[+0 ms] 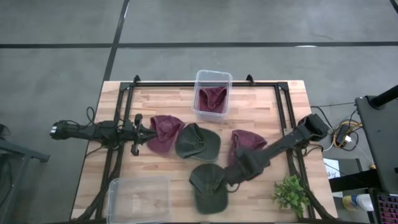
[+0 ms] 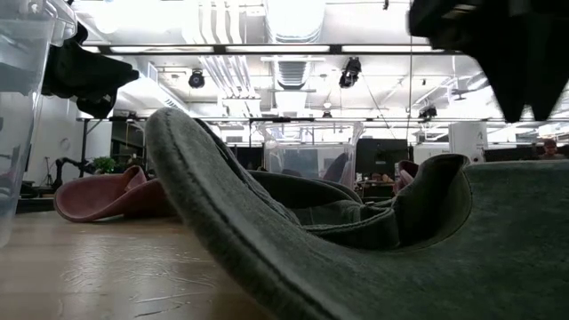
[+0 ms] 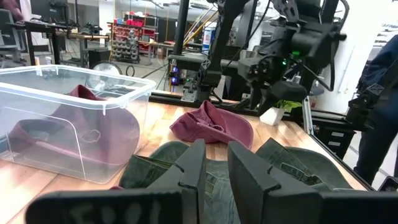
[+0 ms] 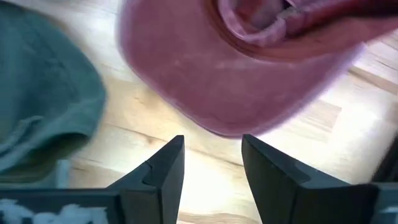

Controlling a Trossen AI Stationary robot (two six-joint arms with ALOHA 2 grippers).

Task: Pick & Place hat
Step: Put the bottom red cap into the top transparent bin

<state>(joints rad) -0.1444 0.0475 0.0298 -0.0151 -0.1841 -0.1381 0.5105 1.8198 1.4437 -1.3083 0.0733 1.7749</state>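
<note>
Hats lie scattered over the counter (image 1: 155, 99): two maroon, two green, and one more maroon already in the far bin (image 1: 212, 93). The right hand (image 4: 211, 165) hovers with fingers apart just short of the brim of the right maroon hat (image 1: 242, 142), between it and the near green hat (image 1: 208, 186). The left hand (image 1: 138, 132) waits beside the left maroon hat (image 1: 163, 132), fingers parted a little and empty. The risk, as I judge it, is that the right hand closes on soft brim alone and the hat slips or folds, or that it snags the neighbouring green hat (image 1: 198, 143) and drags it along. A second bin (image 1: 138, 199) sits at the near-left corner.
</note>
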